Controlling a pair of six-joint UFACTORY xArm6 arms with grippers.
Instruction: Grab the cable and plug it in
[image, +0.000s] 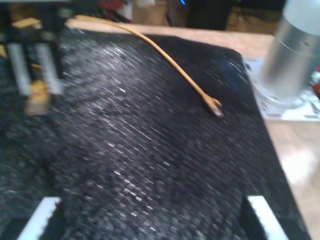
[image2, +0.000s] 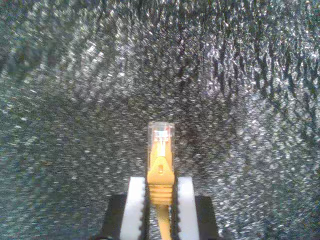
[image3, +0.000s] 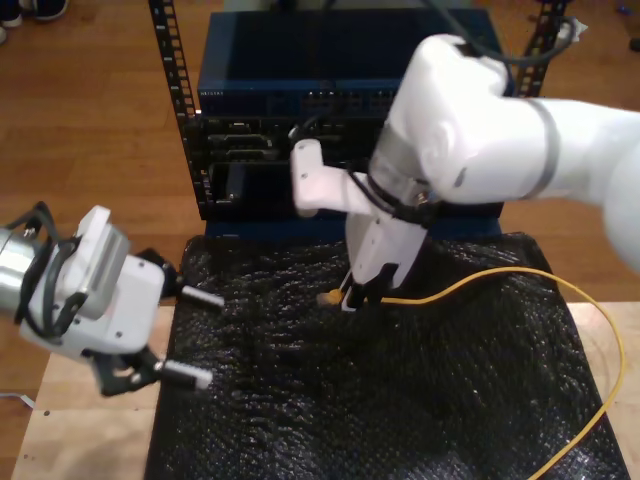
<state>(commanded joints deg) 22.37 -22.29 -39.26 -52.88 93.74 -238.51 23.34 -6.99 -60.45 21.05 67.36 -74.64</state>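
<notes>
You can see the cable (image2: 160, 172) clamped between the two white fingers (image2: 134, 205) of my second gripper (image3: 352, 297), gripped at the yellow-orange boot just behind the clear plug (image2: 161, 134), which sticks out past the fingertips and points out over the black textured mat (image2: 75, 100). In the exterior view that gripper hangs over the middle of the mat (image3: 300, 400), in front of the dark blue rack of equipment (image3: 300, 90), and the cable (image3: 500, 280) trails from it toward the exterior view's right, arcs past the mat's edge and runs down over the wooden table (image3: 600, 400) to the lower right. The plug tip does not touch the mat; it is held well above it. My first gripper (image3: 185, 335) sits at the exterior view's left, at the mat's left edge, its white fingers (image3: 188, 375) spread apart with nothing between them. From its own camera you look across the mat at a yellow-orange cable (image: 165, 57) lying on the black surface, ending in a small plug (image: 215, 106), with a silver cylinder of arm base (image: 290, 55) standing just beyond the mat's corner.
</notes>
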